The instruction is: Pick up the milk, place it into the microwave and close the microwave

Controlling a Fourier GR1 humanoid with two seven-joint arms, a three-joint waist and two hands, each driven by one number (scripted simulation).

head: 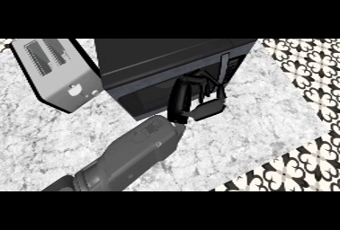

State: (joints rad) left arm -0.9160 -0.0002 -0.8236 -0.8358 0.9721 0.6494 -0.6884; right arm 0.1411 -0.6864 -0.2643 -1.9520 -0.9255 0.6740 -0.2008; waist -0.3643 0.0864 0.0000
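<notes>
A dark microwave (pixel 166 58) stands on the speckled grey counter (pixel 266 117), well back from the counter's edge that runs slantwise across the lower right of the head view. Its door (pixel 149 96) lies flat against the front, shut as far as can be seen, and a narrow control strip (pixel 232 67) runs down the end of the front nearer that edge. The milk is out of sight. No part of it shows on the counter or in the hand, and the dark door does not let the inside be seen, so I cannot tell where it is. Only one arm is in view, taken as the left: the grey forearm (pixel 136 150) comes in from the lower left and reaches up across the counter to the front of the microwave. The left hand (pixel 181 101) is at the door, on the part nearest the control strip. Its fingers (pixel 192 83) are clearly bent, curling round towards the thumb, and the thumb (pixel 209 109) is spread apart to the side. The hand holds nothing, and the fingertips seem to touch the door. A silver toaster (pixel 56 74) stands just beside the microwave, on the side away from the counter's edge. Beyond that edge lies a floor (pixel 312 67) of black-and-white patterned tiles.
</notes>
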